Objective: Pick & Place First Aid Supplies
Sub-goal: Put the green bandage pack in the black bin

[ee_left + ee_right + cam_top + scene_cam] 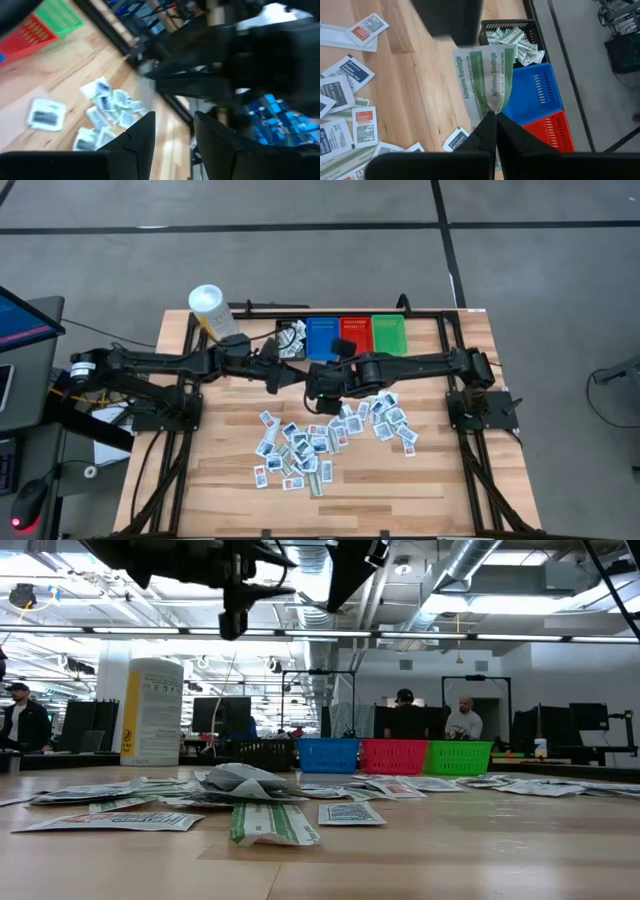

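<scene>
The first aid supplies [330, 435] lie scattered as many small flat packets on the middle of the wooden table. One is a long green-and-white adhesive bandage packet [485, 80], and my right gripper [495, 119] is shut on it above the table, near the black bin [512, 32]. That bin holds more green-and-white packets. My left gripper [175, 132] hovers open and empty just left of the right gripper [316, 388], turned toward the right arm. My right gripper pinches the bandage packet by one narrow end [491, 109] between its two shut fingers. The fingers slant down toward the table's far edge. The packet sticks out lengthwise beyond the fingertips, slightly curled and lifted clear of the table.
At the far edge stands a row of bins: black, blue [322, 336], red [355, 332] and green [388, 332]. A white tub with a yellow label [210, 308] stands at the far left. Bare wood lies near the front edge. People stand in the room behind.
</scene>
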